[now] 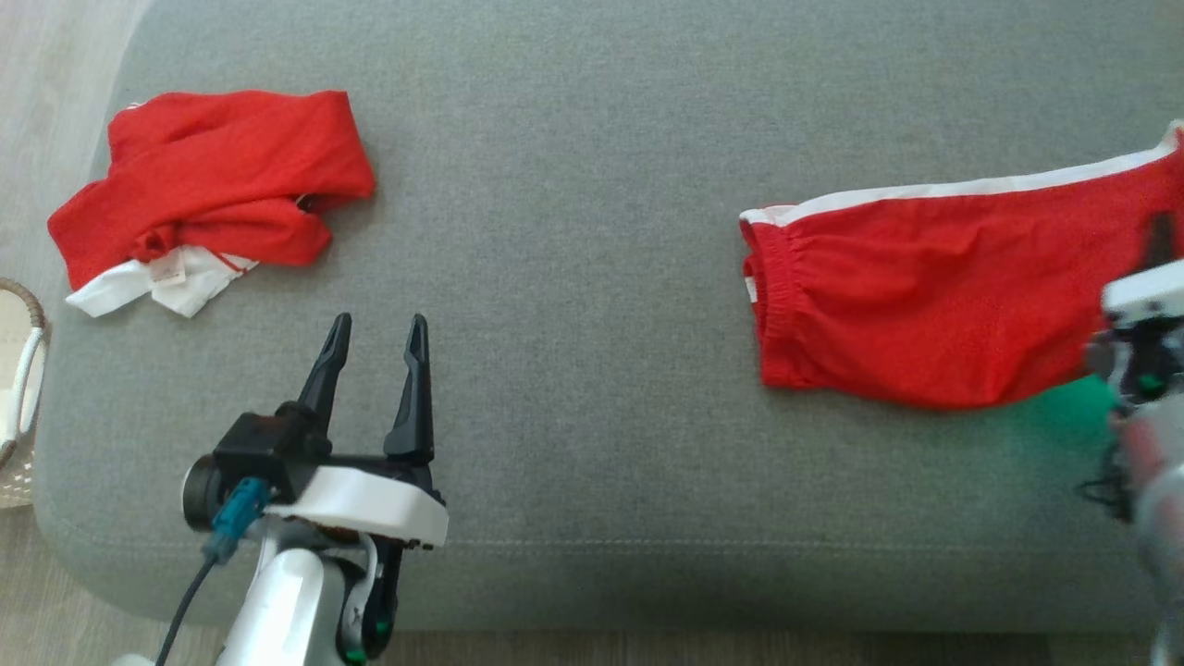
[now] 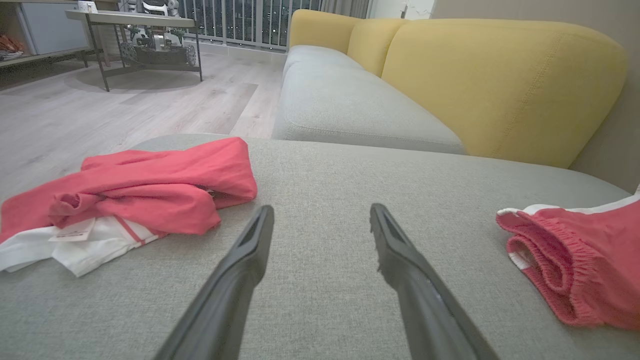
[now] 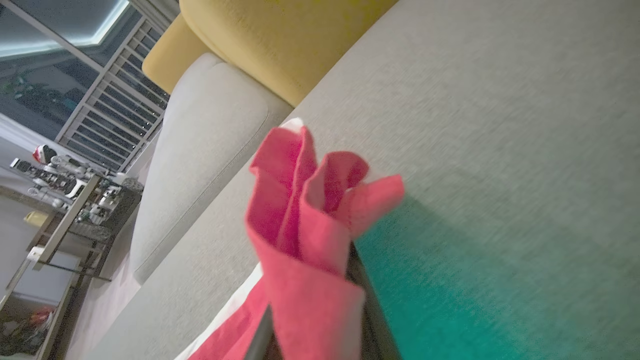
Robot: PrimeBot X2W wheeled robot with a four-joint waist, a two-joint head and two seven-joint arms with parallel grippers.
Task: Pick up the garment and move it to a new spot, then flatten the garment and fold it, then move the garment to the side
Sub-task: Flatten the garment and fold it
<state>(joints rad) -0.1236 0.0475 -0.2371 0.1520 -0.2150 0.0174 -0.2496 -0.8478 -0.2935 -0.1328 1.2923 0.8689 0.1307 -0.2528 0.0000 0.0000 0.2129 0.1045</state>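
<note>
Red crumpled shorts point(image 1: 925, 296) in right claw point(image 3: 310, 300), grey woven cushion point(image 1: 573, 231).

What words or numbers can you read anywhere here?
No text here is readable.
Small white tag on the crumpled red and white garment: faint print, too small and blurred to read.
Red shorts: no writing visible.
</note>
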